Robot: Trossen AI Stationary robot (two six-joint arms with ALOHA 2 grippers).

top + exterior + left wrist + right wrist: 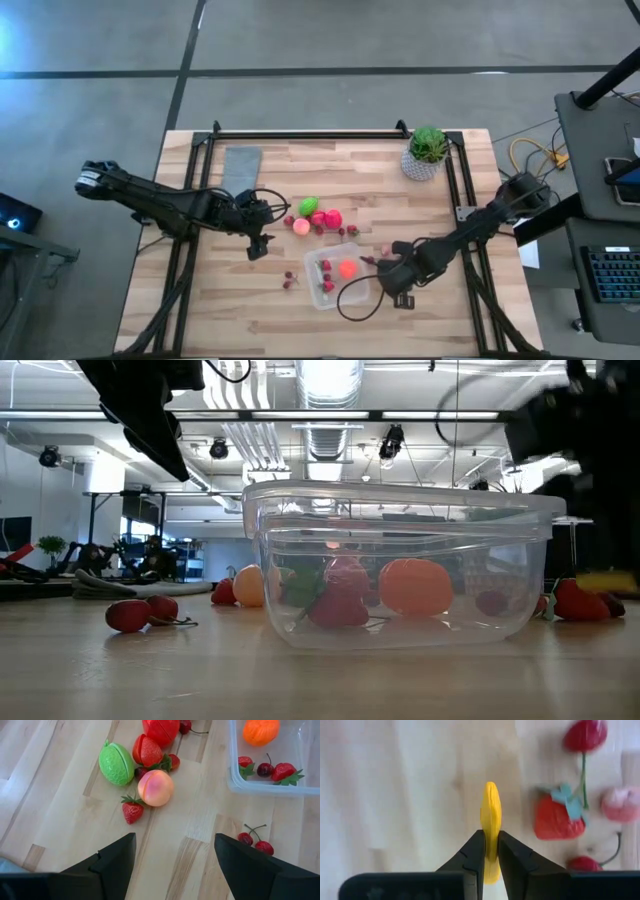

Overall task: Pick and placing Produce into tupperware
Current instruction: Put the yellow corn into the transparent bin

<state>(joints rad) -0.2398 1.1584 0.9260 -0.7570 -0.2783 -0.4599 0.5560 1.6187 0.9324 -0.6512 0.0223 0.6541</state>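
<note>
While your right fingers [490,854] pinched the thin yellow piece [491,820] edge-on, it could have slipped; your left fingers [175,851] hung wide.

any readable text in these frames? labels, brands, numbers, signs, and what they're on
None readable in any view.
The tupperware shows no embossed mark or label.
The produce, e.g. the green piece and orange piece, is unmarked.
The thin yellow piece in the right pincer is plain.
The keyboard beside the table is too small to read.
The room behind in the low view shows no legible signs.
</note>
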